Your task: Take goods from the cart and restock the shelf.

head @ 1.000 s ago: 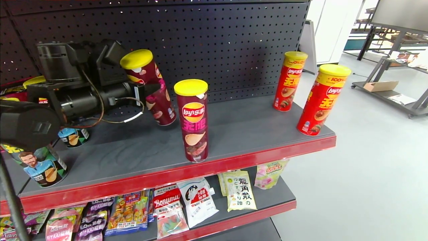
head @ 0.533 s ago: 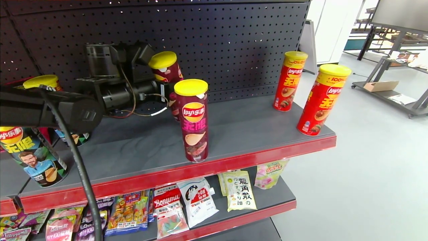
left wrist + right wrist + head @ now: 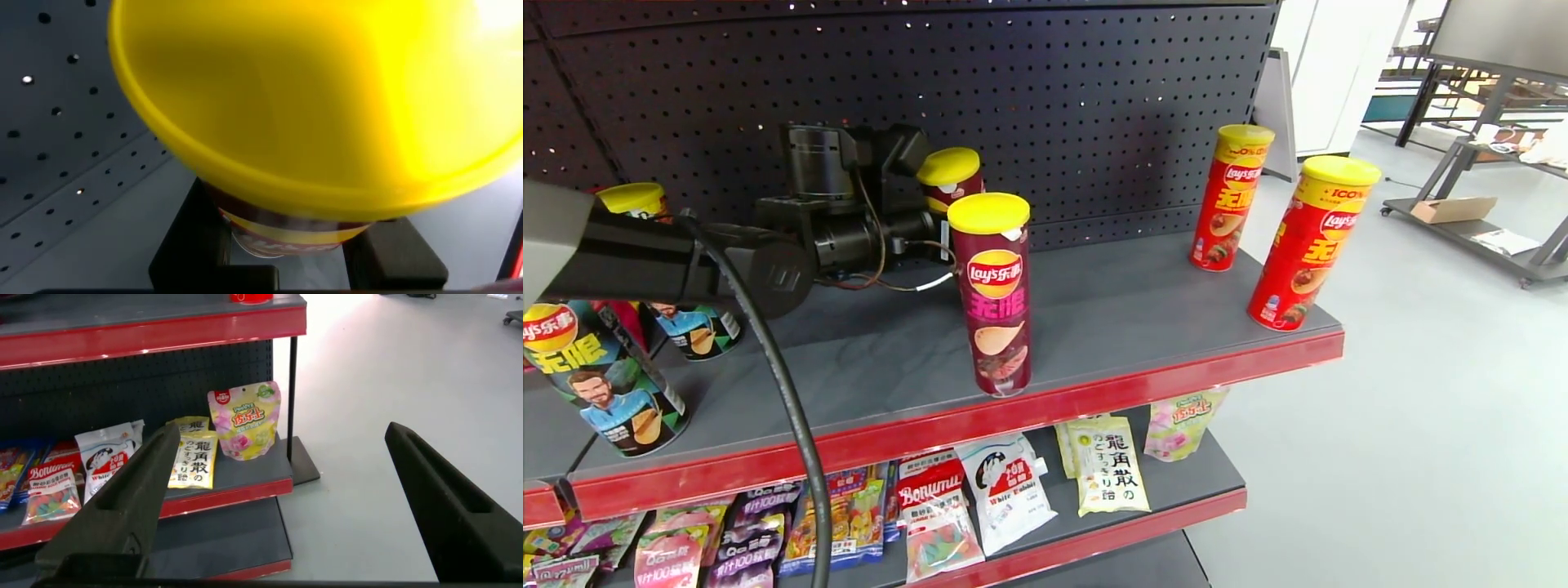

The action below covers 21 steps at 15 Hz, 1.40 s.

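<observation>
1. Head view: the left gripper (image 3: 929,230) is clamped around a maroon chip can (image 3: 949,173) with a yellow lid. The can is at the back of the top shelf (image 3: 1111,314), close to the pegboard (image 3: 1054,98).
2. In the left wrist view, dark fingers (image 3: 192,245) press on both sides of this held can (image 3: 327,98), just under its lid.
3. A second maroon can (image 3: 998,294) stands upright at the shelf's front edge, directly in front of the held one. That makes two maroon cans.
4. Two red cans with yellow lids stand at the shelf's right end. The rear red can (image 3: 1229,200) is toward the back, and the front red can (image 3: 1307,245) is at the front right corner.
5. Two more cans stand at the left end: a green-patterned can (image 3: 605,376) near the front edge and a similar yellow-lidded can (image 3: 633,200) behind it.
6. In the right wrist view, the right gripper (image 3: 286,514) is spread wide and holds nothing. It faces the lower shelf (image 3: 221,498).
7. Snack bags (image 3: 1107,465) lie in an overlapping row on the lower shelf. There are more than six, too crowded to count exactly.
</observation>
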Motion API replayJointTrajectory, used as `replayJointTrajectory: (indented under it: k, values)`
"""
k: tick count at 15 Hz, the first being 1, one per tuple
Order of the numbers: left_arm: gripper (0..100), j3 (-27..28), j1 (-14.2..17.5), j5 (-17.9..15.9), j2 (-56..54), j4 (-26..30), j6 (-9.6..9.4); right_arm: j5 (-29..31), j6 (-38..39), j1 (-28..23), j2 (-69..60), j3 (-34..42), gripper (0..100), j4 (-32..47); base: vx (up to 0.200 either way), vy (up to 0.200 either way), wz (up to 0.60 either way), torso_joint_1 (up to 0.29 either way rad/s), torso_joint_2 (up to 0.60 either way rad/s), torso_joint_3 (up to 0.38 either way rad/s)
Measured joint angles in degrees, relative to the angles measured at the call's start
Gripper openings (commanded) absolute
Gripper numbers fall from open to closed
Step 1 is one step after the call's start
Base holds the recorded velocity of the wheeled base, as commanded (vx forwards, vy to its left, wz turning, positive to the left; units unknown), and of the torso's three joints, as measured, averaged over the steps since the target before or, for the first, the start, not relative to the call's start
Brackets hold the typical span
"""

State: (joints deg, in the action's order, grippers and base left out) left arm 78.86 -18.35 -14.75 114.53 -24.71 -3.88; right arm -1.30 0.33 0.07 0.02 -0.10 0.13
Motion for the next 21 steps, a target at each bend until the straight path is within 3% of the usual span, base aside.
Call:
replayJointTrajectory:
  k: [13, 17, 21]
  values:
    - [0, 5.6, 0.4, 1.0, 3.4, 4.5, -0.26, 0.0, 0.0, 0.0, 0.0, 0.0, 100, 0.0, 0.000, 0.000, 0.00, 0.000, 0.00, 0.000]
    - [0, 7.2, 0.7, 1.9, 4.0, 5.1, -3.34, 0.0, 0.0, 0.0, 0.0, 0.0, 100, 0.0, 0.000, 0.000, 0.00, 0.000, 0.00, 0.000]
    - [0, 7.7, 1.0, 1.9, 4.1, 6.2, -3.36, 0.0, 0.0, 0.0, 0.0, 0.0, 100, 0.0, 0.000, 0.000, 0.00, 0.000, 0.00, 0.000]
